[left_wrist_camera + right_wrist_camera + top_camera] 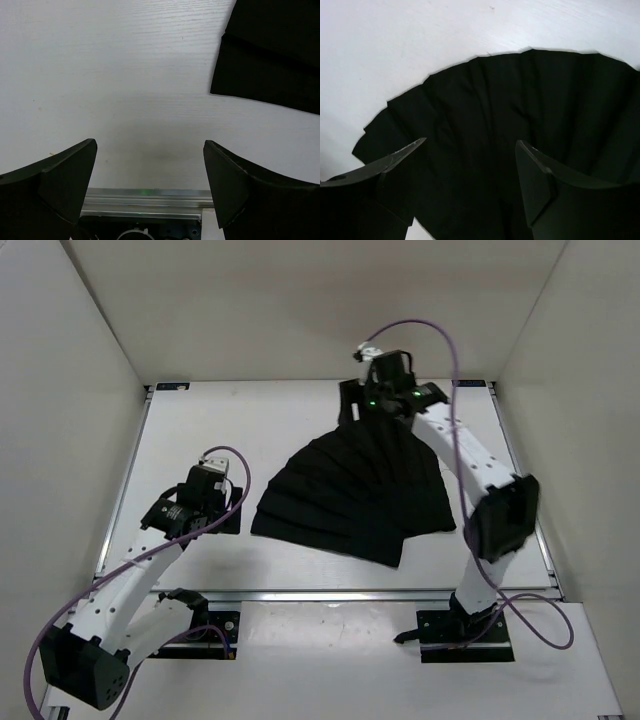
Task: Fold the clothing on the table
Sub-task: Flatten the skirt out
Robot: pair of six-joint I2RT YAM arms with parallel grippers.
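White shells and black joints are seen on the left arm (125, 585) and right arm (470, 455), each trailed by a purple cable (415, 323). Green lights (372, 398) are shown near the right hand (470, 142). Broad black wedge fingers (65, 170) are fitted to the left hand (150, 145).

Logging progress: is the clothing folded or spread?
Spread: the clothing lies fanned out flat on the table, pleats radiating from its narrow near end.
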